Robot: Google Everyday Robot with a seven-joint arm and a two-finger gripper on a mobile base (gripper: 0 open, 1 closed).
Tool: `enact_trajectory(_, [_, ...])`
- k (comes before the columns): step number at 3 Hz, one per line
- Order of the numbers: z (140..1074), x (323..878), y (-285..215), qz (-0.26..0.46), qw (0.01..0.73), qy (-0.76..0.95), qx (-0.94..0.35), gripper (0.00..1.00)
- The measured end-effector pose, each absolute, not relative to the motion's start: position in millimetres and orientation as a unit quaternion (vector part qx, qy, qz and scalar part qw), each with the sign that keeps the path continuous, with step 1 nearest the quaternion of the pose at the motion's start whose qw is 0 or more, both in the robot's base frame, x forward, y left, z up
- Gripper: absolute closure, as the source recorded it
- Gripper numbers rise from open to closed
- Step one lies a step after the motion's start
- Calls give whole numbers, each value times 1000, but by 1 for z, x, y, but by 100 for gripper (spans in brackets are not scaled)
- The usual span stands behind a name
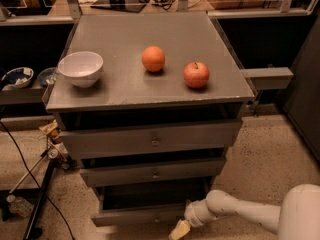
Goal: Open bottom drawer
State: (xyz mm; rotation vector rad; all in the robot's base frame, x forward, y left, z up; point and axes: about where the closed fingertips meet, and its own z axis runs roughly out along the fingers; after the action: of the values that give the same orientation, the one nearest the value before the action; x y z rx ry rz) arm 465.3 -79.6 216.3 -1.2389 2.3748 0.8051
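The bottom drawer [130, 216] is the slimmest grey front at the foot of the grey cabinet [150, 99]. It stands pulled out a little, with a dark gap above it. My gripper [178, 230], with yellowish tips, is at the drawer front's right end, low near the floor. Its white arm [235, 211] reaches in from the lower right. The drawer's knob is hard to make out.
The middle drawer [152, 173] and top drawer [150, 140] sit above, each slightly out. On the cabinet top are a white bowl [80, 68], an orange [153, 58] and an apple [196, 74]. Cables and a stand leg [37, 204] lie at the left on the speckled floor.
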Motion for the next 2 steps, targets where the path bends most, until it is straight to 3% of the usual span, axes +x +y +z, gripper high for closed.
enact_trajectory(2, [221,489,-76,284,188,831,-439,0])
